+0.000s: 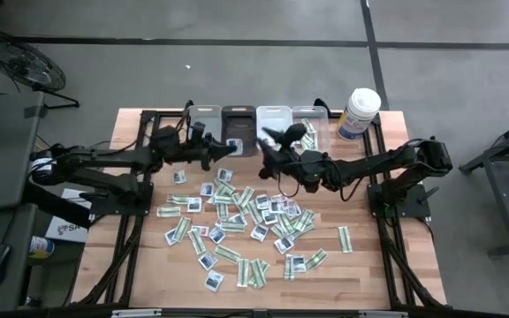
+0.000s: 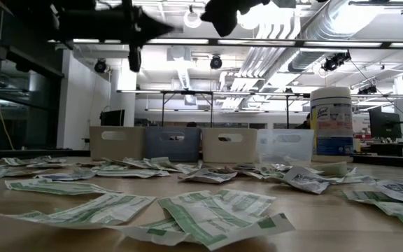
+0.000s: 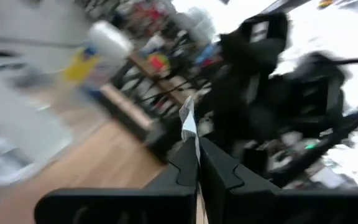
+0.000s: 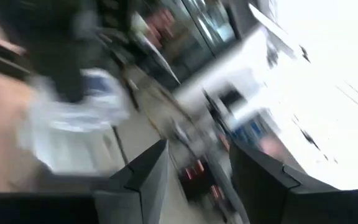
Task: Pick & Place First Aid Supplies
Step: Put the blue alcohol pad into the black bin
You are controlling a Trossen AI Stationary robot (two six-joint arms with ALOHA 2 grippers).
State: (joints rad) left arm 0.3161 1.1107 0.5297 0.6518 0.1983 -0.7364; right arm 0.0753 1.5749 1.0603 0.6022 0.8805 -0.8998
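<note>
- High view: packets (image 1: 237,221) lie scattered across the wooden table's (image 1: 369,265) centre; four bins (image 1: 254,119) and a canister (image 1: 358,112) line the upper edge. The left gripper (image 1: 228,150) sits near the dark bin, the right gripper (image 1: 272,141) near the white bin.
- Low view: packets (image 2: 208,213) fill the foreground.
- Left wrist view: shut fingers (image 3: 185,165) pinch a small packet (image 3: 188,124).
- Right wrist view: fingers (image 4: 151,171) stand apart, empty.

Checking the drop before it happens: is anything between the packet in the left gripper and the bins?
Nothing visible blocks it. The left gripper is shut on a packet, edge-on between its fingers, right by the dark bin. The right gripper, fingers open, hovers by the neighbouring white bin, not across the path.
</note>
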